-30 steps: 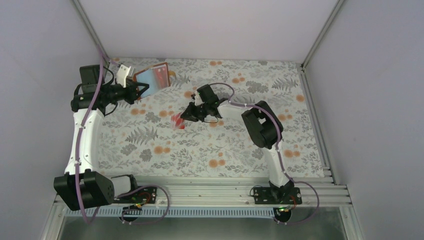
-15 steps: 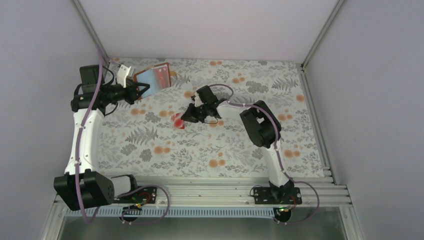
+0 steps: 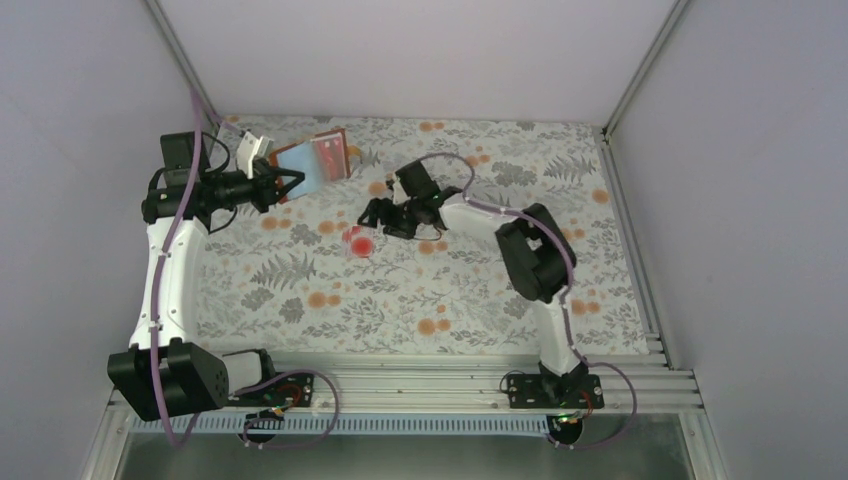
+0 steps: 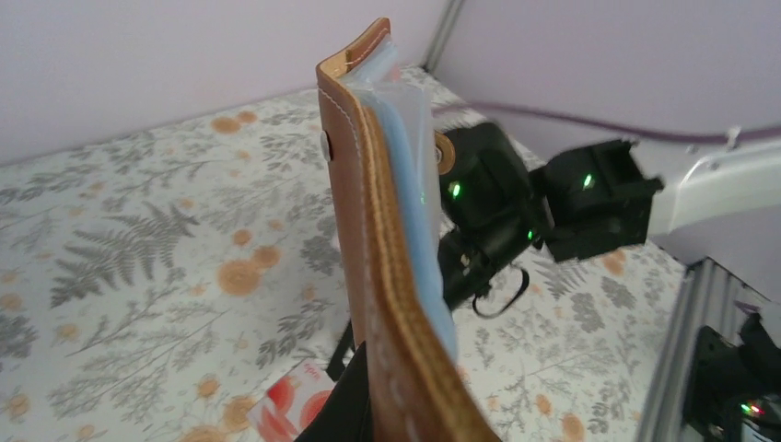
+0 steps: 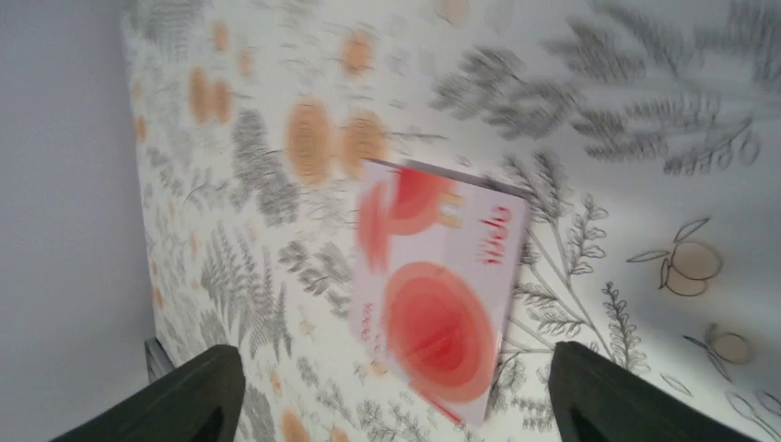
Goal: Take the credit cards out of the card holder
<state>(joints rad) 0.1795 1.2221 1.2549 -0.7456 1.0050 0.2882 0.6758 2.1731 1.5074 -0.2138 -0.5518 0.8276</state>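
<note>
- Top external: the left gripper is clenched on one edge of the small brown leather booklet-style card holder. It holds the holder off the flower-patterned tablecloth, and the holder juts out beyond its fingertips.
- A solid red card appears to sit inside the holder, so I judge the task only part done.
- The right gripper has its jaws apart and grasps nothing. The pale card with red round blotches lies flat on the cloth just below and in front of it.
- Risk: a low sweep of the right gripper towards the holder could brush this loose card and push it across the cloth.
- Left wrist: the holder stands edge-on, straight out from the gripper, with grey-blue plastic sleeves bulging on its right face. The red card cannot be made out from this angle.
- Risk: the clamp is at one edge only, so a hard pull on the remaining card could twist the holder or drag it out of the jaws.
- Risk: the fingers might also pinch sleeve plastic instead of the card.
- The right arm's wrist sits close behind the holder, so a collision between the two arms is possible.
- Right wrist: both fingertips are spread wide at the near corners. The blotched card lies between and ahead of them, untouched.
- The picture is blurred, so I cannot tell how high the gripper is above the cloth.
</note>
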